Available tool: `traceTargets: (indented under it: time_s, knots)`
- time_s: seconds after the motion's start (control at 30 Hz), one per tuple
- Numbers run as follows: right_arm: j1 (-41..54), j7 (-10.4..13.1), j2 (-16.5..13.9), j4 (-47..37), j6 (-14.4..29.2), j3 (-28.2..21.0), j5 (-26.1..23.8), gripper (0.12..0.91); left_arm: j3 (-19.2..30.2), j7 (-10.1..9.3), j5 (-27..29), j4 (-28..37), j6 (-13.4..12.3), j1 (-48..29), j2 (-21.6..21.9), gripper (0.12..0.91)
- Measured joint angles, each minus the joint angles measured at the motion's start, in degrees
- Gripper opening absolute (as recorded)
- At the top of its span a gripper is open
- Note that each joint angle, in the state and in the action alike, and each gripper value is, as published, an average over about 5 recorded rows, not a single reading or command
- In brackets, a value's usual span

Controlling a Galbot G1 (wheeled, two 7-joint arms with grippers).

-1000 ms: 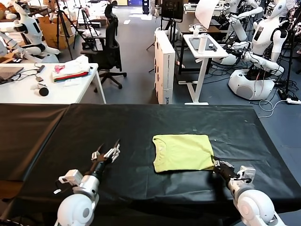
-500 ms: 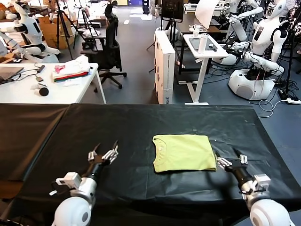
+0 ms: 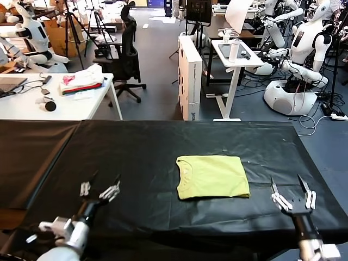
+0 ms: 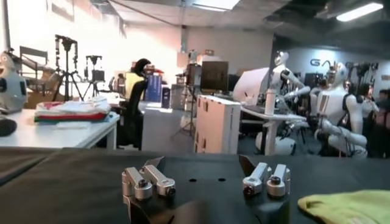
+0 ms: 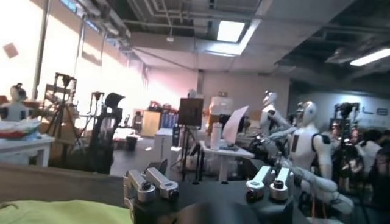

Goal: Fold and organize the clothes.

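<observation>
The lime-yellow T-shirt (image 3: 212, 176) lies folded into a neat rectangle on the black table (image 3: 163, 141), collar toward my left. An edge of it shows in the left wrist view (image 4: 350, 206) and in the right wrist view (image 5: 55, 212). My left gripper (image 3: 99, 189) is open and empty, raised near the table's front edge, well to the left of the shirt. My right gripper (image 3: 293, 194) is open and empty, near the front edge, to the right of the shirt's front right corner. Neither touches the shirt.
A white table (image 3: 54, 100) behind on the left holds a white, pink and red pile of cloth (image 3: 81, 80) and a laptop. An office chair (image 3: 126, 51), a white box (image 3: 190, 76), a small stand (image 3: 235, 60) and other robots (image 3: 304, 49) stand beyond the black table.
Both arms have pulled back toward the table's front edge and outward. The right gripper has left the shirt's front right corner and opened. The shirt has not moved.
</observation>
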Motion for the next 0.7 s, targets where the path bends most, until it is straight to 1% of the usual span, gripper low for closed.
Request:
traceTargets:
  time_s: [0.17,0.33,0.5,0.7]
  knots:
    - [-6.8,2.2,1.0,2.4,-1.9,0.5,-2.2,0.907,-3.3,0.62,-0.7,-2.6,-0.3,8.0,1.5,0.907]
    - [-12.3,3.5,1.3,5.1,-4.8,0.8,-1.6,0.907,-5.8,0.2,-1.0,-4.7,-0.6,14.7,1.8,0.907]
    - [-15.7,3.8,1.3,6.7,-6.5,1.2,-0.7,0.907,-7.1,0.29,-1.0,-5.4,-1.3,18.8,1.9,0.907]
    - [-17.0,4.0,1.4,7.3,-8.0,0.5,0.1,0.907,-7.3,0.34,-1.0,-5.5,-1.3,20.7,2.2,0.907]
